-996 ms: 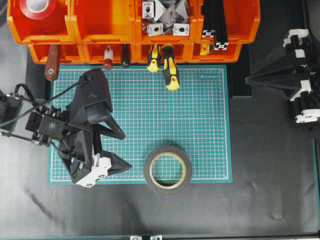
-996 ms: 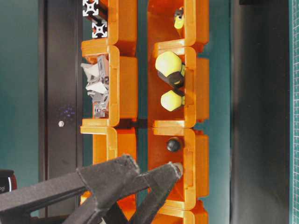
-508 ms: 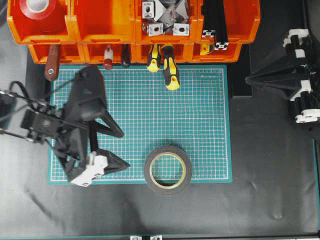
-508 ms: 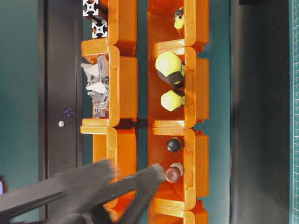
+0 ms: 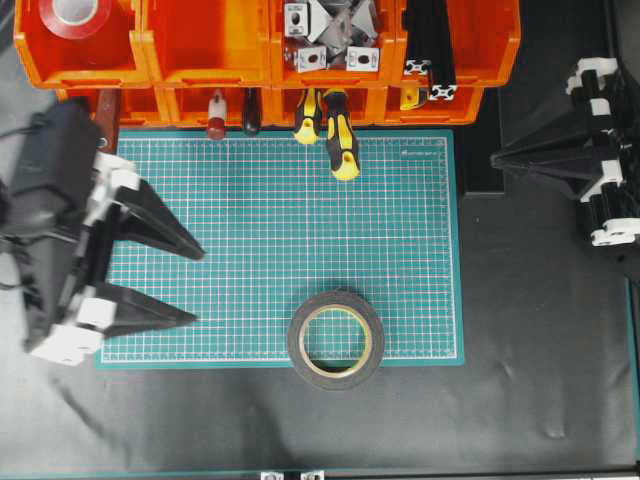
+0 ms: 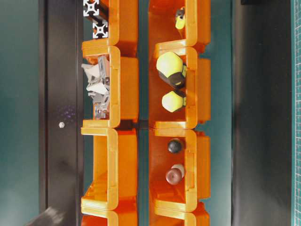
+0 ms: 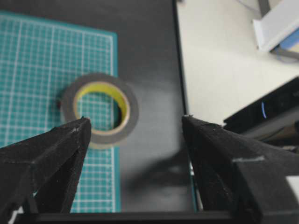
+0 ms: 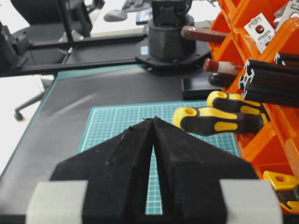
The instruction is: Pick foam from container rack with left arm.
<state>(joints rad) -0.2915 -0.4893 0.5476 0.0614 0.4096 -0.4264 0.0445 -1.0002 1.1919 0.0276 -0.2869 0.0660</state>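
The foam, a black roll with a cream-yellow liner, lies flat on the front edge of the green cutting mat, outside the bins. My left gripper is open and empty at the mat's left edge. Its fingers point right and stand well clear of the foam. In the left wrist view the foam lies beyond my spread left gripper. The orange container rack runs along the back and also shows in the table-level view. My right gripper is shut and empty at the far right, as the right wrist view shows.
A red tape roll sits in the back-left bin. Metal brackets and black extrusions fill other large bins. Yellow-black screwdriver handles and a wooden handle stick out of the small bins over the mat.
My left gripper has swung left and back, away from the foam, with its fingers now pointing right. It has almost left the table-level view. The foam and the right arm have not moved.
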